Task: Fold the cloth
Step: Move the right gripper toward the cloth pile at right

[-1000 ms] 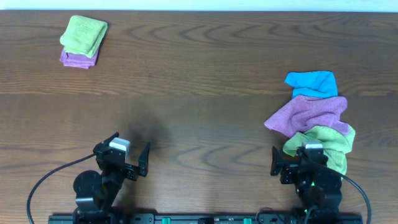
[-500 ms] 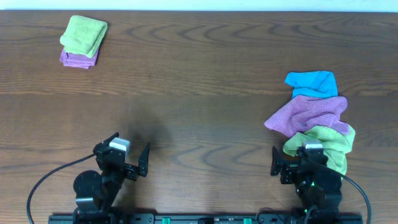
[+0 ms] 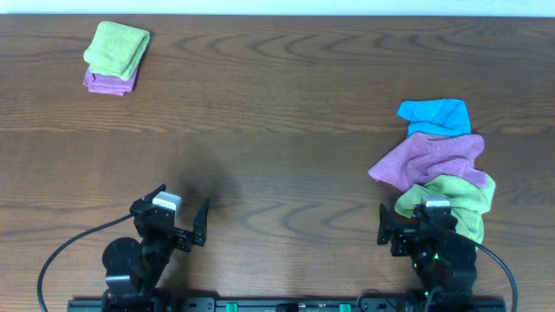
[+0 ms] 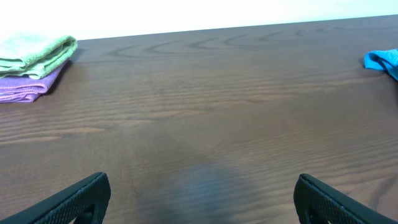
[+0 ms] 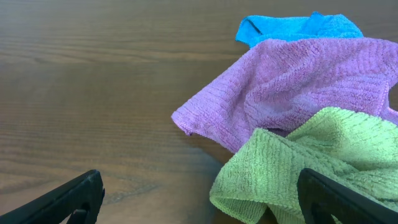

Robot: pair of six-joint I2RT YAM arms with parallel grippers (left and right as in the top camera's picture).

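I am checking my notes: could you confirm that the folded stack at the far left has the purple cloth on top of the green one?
Not quite: the folded green cloth lies on top of the folded purple cloth, as the overhead view shows; they are indeed stacked at the far left.

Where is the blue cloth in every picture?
Overhead: the blue cloth sits on the right side, above the middle.
Left wrist: a bit of it peeks in at the right edge.
Right wrist: top, right of centre.
Landmark: the crumpled purple cloth touching it, overhead and right wrist only.
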